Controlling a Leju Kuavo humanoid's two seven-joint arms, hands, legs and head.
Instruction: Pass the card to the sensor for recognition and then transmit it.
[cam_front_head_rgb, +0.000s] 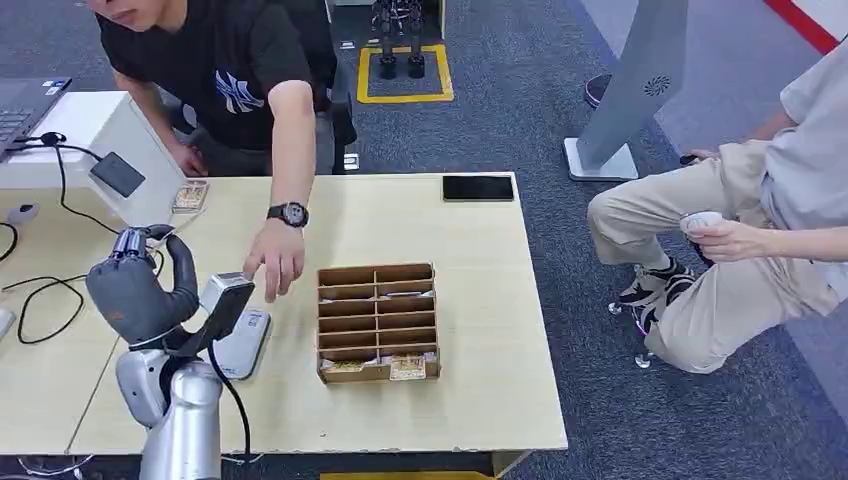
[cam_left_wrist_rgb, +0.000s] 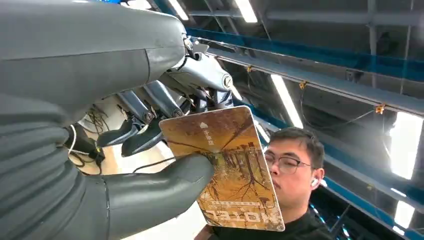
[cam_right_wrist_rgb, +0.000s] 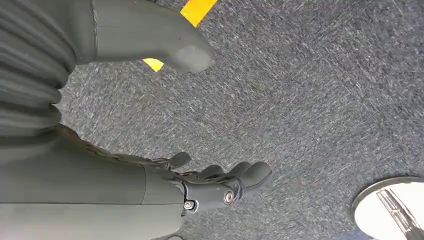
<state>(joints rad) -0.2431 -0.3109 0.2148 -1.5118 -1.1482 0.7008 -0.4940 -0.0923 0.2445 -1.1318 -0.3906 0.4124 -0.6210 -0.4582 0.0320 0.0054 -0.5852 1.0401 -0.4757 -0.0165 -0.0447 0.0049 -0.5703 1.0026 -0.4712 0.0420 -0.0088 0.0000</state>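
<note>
My left hand (cam_front_head_rgb: 148, 292) is raised over the table's left part and pinches a card (cam_front_head_rgb: 228, 306) between thumb and fingers. In the left wrist view the card (cam_left_wrist_rgb: 225, 170) shows a brown tree picture and the word HOTEL, with my thumb (cam_left_wrist_rgb: 165, 186) pressed on its face. The card is held high, to the left of a grey-white sensor (cam_front_head_rgb: 243, 348) lying on the table. A person's hand (cam_front_head_rgb: 274, 262) reaches down toward the sensor, to the right of the card. My right hand (cam_right_wrist_rgb: 125, 185) hangs over the carpet, fingers apart, holding nothing.
A cardboard divider box (cam_front_head_rgb: 378, 322) with a few cards stands right of the sensor. A black phone (cam_front_head_rgb: 478, 187) lies at the far edge, a card stack (cam_front_head_rgb: 190, 195) and cables (cam_front_head_rgb: 45, 295) at the left. A second person (cam_front_head_rgb: 740, 240) sits at the right.
</note>
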